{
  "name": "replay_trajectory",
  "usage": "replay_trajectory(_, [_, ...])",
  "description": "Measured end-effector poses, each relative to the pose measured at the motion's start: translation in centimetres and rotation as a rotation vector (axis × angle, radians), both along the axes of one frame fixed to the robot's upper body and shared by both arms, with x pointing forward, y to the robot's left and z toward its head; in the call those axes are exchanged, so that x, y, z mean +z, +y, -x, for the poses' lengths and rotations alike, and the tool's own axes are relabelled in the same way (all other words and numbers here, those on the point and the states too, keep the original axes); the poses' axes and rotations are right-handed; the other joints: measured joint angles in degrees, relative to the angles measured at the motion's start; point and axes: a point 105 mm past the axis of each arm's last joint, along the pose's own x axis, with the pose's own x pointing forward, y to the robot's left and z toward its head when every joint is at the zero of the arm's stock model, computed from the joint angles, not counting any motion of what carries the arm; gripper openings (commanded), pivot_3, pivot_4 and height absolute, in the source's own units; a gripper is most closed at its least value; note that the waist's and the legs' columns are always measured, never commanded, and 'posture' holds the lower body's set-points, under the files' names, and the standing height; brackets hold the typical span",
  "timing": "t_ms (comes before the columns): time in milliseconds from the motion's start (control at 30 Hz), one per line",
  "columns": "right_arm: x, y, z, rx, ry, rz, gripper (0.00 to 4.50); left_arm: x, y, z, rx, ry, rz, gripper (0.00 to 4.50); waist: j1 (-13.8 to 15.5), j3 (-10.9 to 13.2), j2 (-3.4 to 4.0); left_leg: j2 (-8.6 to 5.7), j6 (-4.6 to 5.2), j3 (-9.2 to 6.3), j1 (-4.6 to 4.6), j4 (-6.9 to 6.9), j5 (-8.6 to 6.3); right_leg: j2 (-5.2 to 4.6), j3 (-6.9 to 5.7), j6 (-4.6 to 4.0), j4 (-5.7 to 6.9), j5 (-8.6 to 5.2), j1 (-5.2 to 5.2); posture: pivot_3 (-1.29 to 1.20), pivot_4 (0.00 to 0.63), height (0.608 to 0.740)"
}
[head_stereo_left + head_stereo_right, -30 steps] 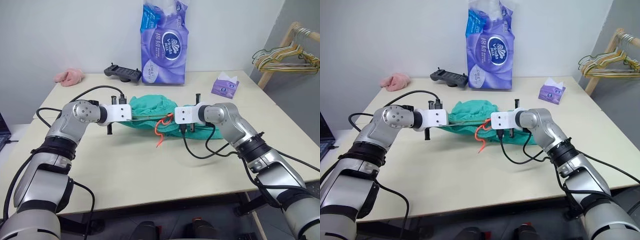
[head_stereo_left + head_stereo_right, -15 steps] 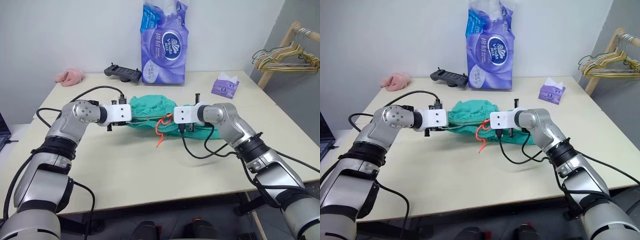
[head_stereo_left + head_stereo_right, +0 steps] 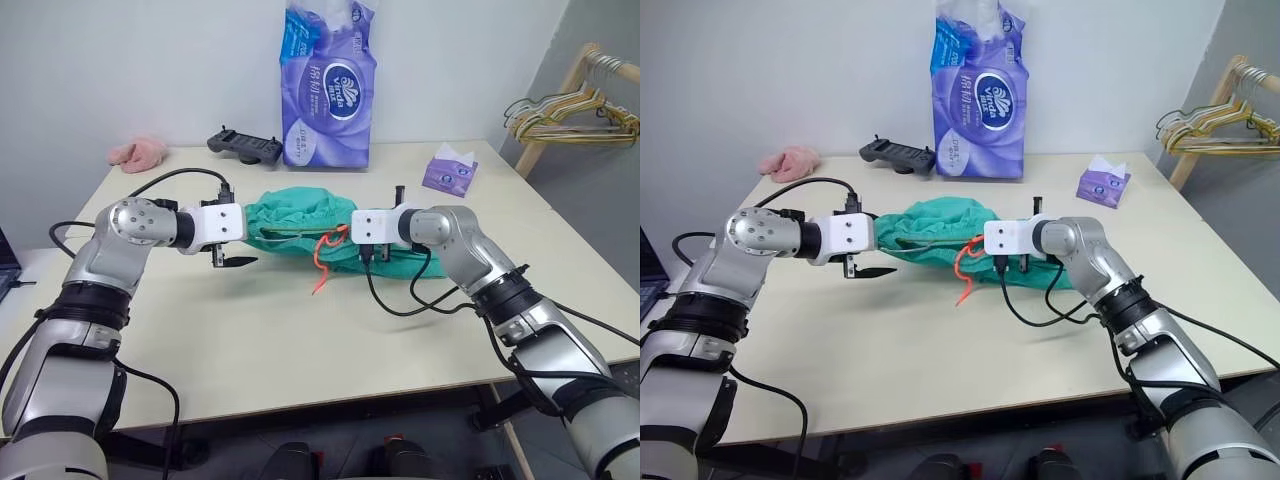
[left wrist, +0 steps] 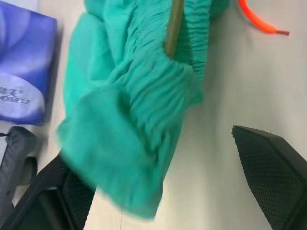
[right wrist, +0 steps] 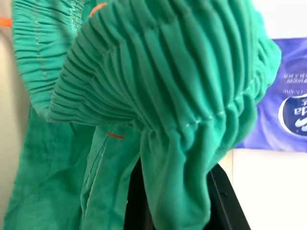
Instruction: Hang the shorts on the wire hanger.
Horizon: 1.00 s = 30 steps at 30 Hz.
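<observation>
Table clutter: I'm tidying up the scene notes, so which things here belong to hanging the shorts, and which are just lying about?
Belonging to the job:
- shorts
- wire hanger, poking out of the waistband
- left gripper, fingers open
- right gripper, fingers shut on the waistband

Just lying about:
- tissue pack
- tissue box
- pink cloth
- black controller
- bunched hangers on their wooden rack

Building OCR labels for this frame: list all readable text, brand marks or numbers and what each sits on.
"Vinda": oval logo on the purple tissue pack standing at the back of the table.
Chinese characters and small print on that pack: too small to read.
Print on the small purple tissue box: too blurred to read.
Partial white print on the pack in the left wrist view, ending in "12": otherwise unreadable.
</observation>
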Motion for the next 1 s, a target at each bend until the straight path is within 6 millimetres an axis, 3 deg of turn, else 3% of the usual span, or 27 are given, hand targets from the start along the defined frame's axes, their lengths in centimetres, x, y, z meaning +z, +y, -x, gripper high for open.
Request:
replay_trajectory(267, [-1.3,-2.8,0.3,-0.064,0.043,-0.021,0.0,1.9,-0.1,1.0,-0.03,-0.104,0.106,4.48,0.15,0.0,0.0,0.0,0.0,-0.09,-0.01,0.0,0.0,-0.02,0.0,-0.04,-0.01,-0.02,0.02,0.21,0.033,0.74])
replay_trajectory(400, [-3.1,-5.5,1.2,-0.148,0.119,-0.057,0.0,3.4,-0.2,1.8,0.004,-0.162,0.292,4.48,0.21,0.02,0.03,0.0,0.0,-0.26,-0.04,0.0,0.0,-0.1,0.03,-0.05,-0.05,-0.04,0.06,0.19,0.033,0.74])
replay_trajectory(500, [-3.7,-7.2,2.2,-0.234,0.179,-0.142,0.0,2.7,-1.2,2.4,0.03,-0.108,0.439,4.48,0.2,0.04,0.09,0.0,0.0,-0.37,0.0,0.01,0.0,-0.07,-0.02,-0.1,-0.01,-0.07,0.13,0.14,0.029,0.74])
replay_trajectory(700, [-4.6,-12.2,5.6,-0.559,0.323,-0.428,0.0,-1.2,-7.6,4.2,0.003,0.099,0.726,4.48,0.17,-0.02,0.16,-0.02,-0.01,-0.52,0.0,0.07,0.0,-0.08,-0.12,-0.09,-0.06,-0.07,0.25,0.01,0.02,0.74])
replay_trajectory(867, [-4.1,-15.9,7.2,-0.813,0.303,-0.615,0.0,-1.5,-13.0,5.0,-0.095,0.192,0.823,4.48,-1.27,-0.11,0.29,-0.03,-0.02,-0.48,0.06,0.03,0.0,0.05,-0.09,-0.14,-0.06,-0.11,0.29,-0.08,0.02,0.74])
replay_trajectory(1000, [-4.2,-20.5,9.0,-1.124,0.247,-0.817,0.0,-0.7,-18.3,5.3,-0.243,0.245,0.866,4.48,-2.34,-0.23,0.51,-0.15,-0.03,-0.49,0.0,0.04,0.01,0.01,-0.07,-0.12,-0.12,-0.14,0.3,-0.21,0.018,0.74])
